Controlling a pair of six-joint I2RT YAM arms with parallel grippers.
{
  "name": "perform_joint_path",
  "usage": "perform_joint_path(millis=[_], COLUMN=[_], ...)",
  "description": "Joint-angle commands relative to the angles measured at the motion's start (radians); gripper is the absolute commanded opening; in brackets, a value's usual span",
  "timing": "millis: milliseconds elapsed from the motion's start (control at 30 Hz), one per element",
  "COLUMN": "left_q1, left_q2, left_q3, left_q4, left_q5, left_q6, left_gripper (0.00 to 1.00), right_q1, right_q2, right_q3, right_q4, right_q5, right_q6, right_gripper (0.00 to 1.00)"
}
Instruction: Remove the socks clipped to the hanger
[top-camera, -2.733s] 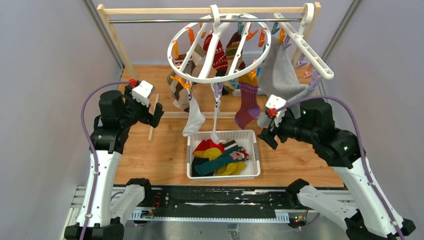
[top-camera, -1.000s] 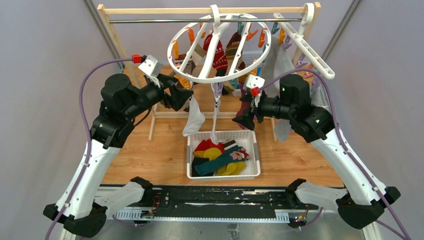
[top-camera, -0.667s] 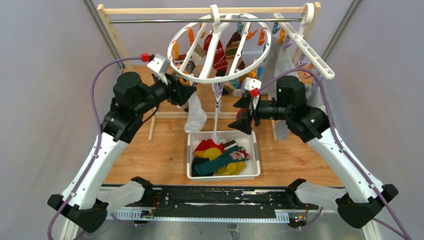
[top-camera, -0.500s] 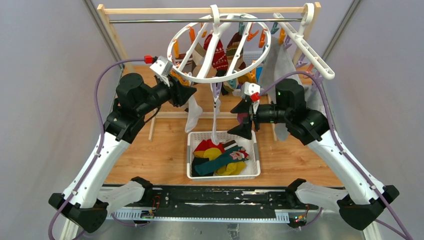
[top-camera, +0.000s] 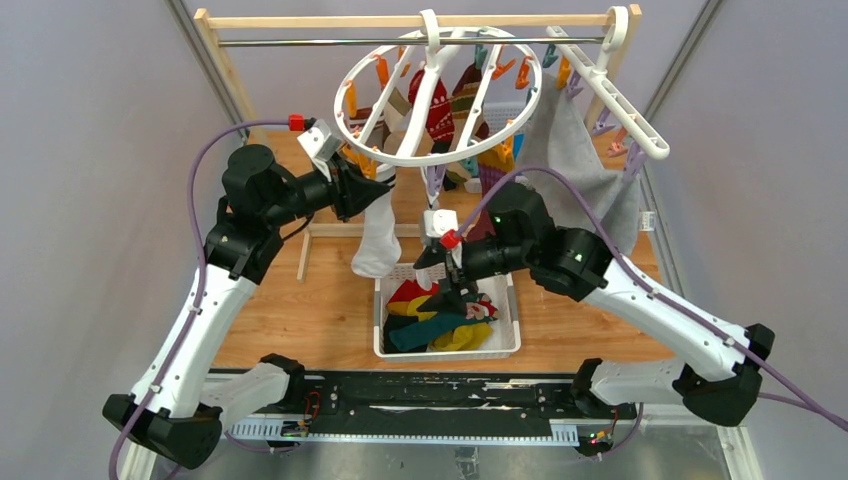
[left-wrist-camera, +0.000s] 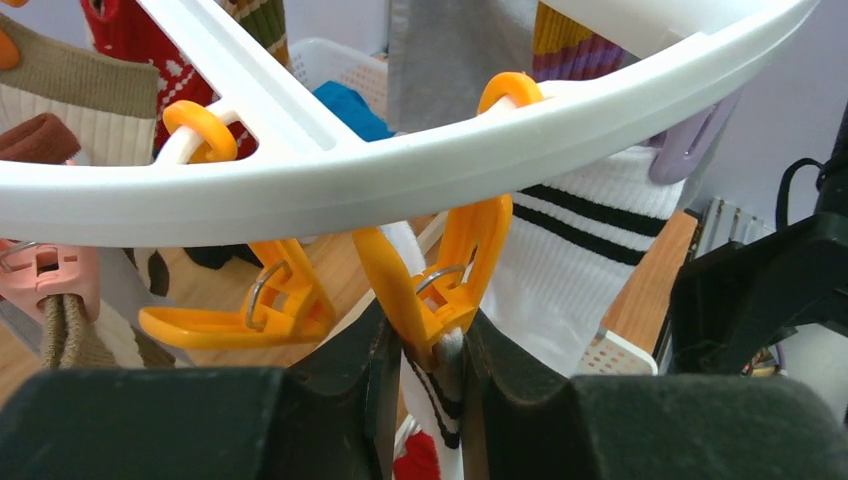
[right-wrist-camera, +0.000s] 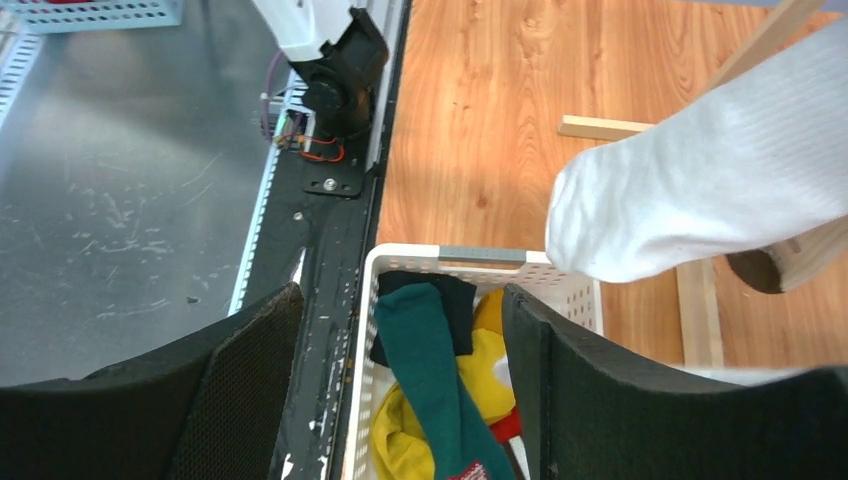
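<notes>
The hanger (top-camera: 437, 157), a round white ring with crossbars, hangs from the wooden rail with several socks clipped under it, a red patterned one (top-camera: 440, 115) among them. My left gripper (top-camera: 368, 190) is at the ring's front left. In the left wrist view it (left-wrist-camera: 425, 345) is shut on the black-striped cuff of a white sock (top-camera: 376, 240), right at the tip of an orange clip (left-wrist-camera: 440, 285) under the ring (left-wrist-camera: 420, 170). My right gripper (top-camera: 445, 292) hangs open over the basket; nothing sits between its fingers (right-wrist-camera: 400, 300). The white sock's toe (right-wrist-camera: 700, 190) shows beyond them.
A white basket (top-camera: 505, 345) (right-wrist-camera: 480, 255) under the hanger holds several loose socks, green, yellow, red and black. A large grey cloth (top-camera: 580, 170) hangs from a straight white clip rack (top-camera: 620, 110) at the right. The wooden rail (top-camera: 300, 21) spans the back.
My left gripper has closed on the white sock's cuff at the clip. My right arm has moved from beside the hanger to over the basket.
</notes>
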Motion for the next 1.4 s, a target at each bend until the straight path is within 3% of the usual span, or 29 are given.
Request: perform_joint_path(millis=[0, 233, 433, 700, 1000, 1367], left_q1=[0.024, 0.029, 0.029, 0.024, 0.005, 0.004], left_q2=[-0.028, -0.058, -0.062, -0.044, -0.045, -0.064], left_q3=[-0.004, -0.031, -0.075, -0.101, -0.132, -0.224], left_q4=[0.021, 0.050, 0.198, 0.308, 0.347, 0.523], left_q5=[0.114, 0.233, 0.319, 0.360, 0.293, 0.269], left_q6=[0.003, -0.055, -0.223, -0.361, -0.417, -0.587], left_gripper=[0.16, 0.11, 0.09, 0.08, 0.07, 0.07], right_q1=[0.065, 0.083, 0.063, -0.071, -0.085, -0.086], right_q2=[0.071, 0.134, 0.120, 0.095, 0.137, 0.222], right_q3=[0.099, 0.126, 0.055, -0.006, -0.052, 0.004], right_q4=[0.030, 0.102, 0.203, 0.351, 0.470, 0.464], right_q5=[0.177, 0.391, 0.442, 0.227, -0.007, 0.118], right_q6=[0.010, 0.000, 0.028, 0.174, 0.270, 0.284], right_gripper=[0.72, 0.74, 0.75, 0.74, 0.73, 0.65])
